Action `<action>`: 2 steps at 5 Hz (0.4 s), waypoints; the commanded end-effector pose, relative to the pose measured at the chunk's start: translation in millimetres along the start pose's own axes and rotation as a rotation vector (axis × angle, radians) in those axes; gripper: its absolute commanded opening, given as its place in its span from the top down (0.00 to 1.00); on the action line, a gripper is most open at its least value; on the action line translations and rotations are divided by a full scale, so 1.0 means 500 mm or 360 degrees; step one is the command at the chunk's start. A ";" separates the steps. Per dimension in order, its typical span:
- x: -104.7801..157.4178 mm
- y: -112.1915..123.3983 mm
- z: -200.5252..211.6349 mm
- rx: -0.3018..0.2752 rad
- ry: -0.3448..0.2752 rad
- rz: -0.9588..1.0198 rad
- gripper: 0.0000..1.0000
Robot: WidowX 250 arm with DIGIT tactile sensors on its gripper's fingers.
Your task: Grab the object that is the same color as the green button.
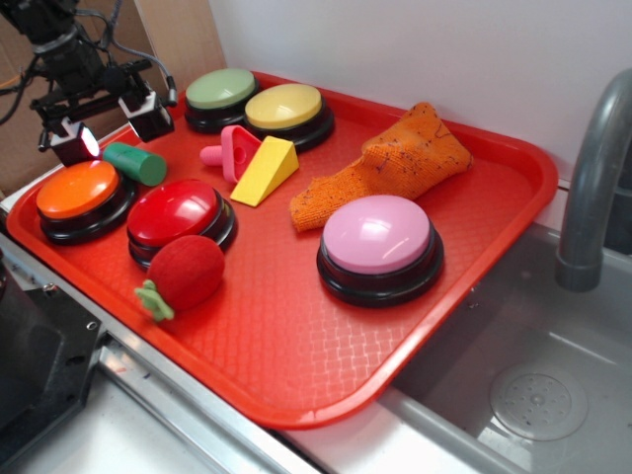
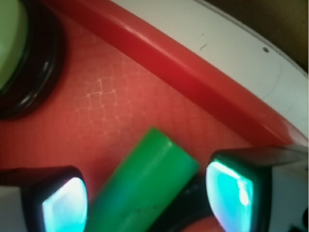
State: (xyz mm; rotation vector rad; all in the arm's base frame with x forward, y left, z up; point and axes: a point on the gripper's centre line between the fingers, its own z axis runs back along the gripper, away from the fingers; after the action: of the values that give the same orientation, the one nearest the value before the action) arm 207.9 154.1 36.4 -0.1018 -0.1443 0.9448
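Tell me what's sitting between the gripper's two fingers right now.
The green cylinder lies on the red tray between the open gripper fingers; the wrist view shows this best.

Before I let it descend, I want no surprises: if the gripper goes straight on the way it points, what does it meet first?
Most likely the green cylinder, which lies between the open jaws of the gripper in the wrist view; beneath it is the red tray. Exact depth is unclear.

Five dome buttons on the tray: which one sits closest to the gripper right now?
The orange button, at the tray's left corner. The gripper hangs open just behind it, over the green cylinder; the green button is farther, the others farther still.
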 end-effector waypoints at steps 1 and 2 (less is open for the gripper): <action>0.005 0.021 -0.016 -0.0012 0.0003 0.0038 0.00; 0.004 0.020 -0.030 -0.0016 0.0021 0.0038 0.00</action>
State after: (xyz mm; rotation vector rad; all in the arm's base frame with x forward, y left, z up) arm 209.5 152.9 15.3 -0.1246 -0.1068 0.9522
